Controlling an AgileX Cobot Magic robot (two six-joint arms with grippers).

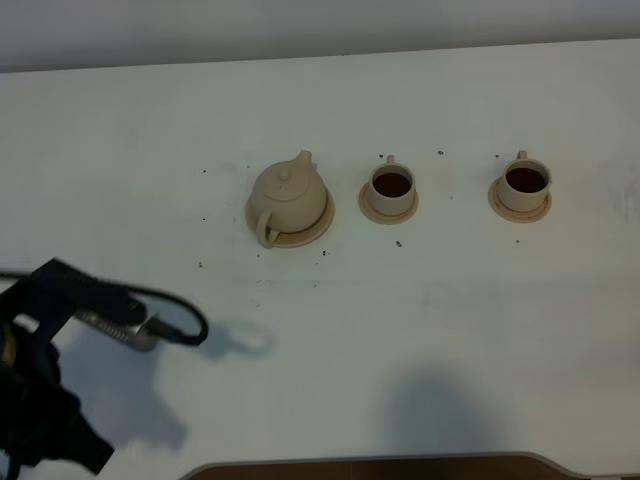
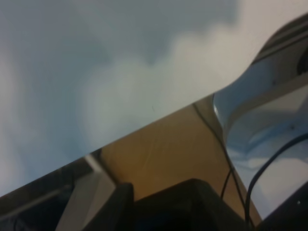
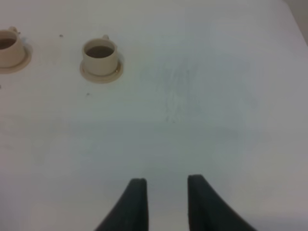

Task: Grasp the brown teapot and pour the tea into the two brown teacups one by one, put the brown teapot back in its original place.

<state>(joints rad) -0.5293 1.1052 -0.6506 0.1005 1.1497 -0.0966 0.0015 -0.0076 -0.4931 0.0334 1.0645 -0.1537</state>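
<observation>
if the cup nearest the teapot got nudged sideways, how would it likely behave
The cup nearest the teapot holds dark tea close to its rim, so a nudge would probably slop it. It sits on a small saucer, so it might slide with or off that. It looks like stiff clay, likely brittle if tipped.

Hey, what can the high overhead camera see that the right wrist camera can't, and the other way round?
Only the high view shows the teapot sitting on its wide saucer, plus the left arm low at the near left of the table.

Only the right wrist view shows the right claw, holding nothing over bare tabletop.

Both show the white table and the two cups on small saucers, each with dark tea inside: the middle cup, cut off at the wrist picture's edge, and the right cup.
</observation>
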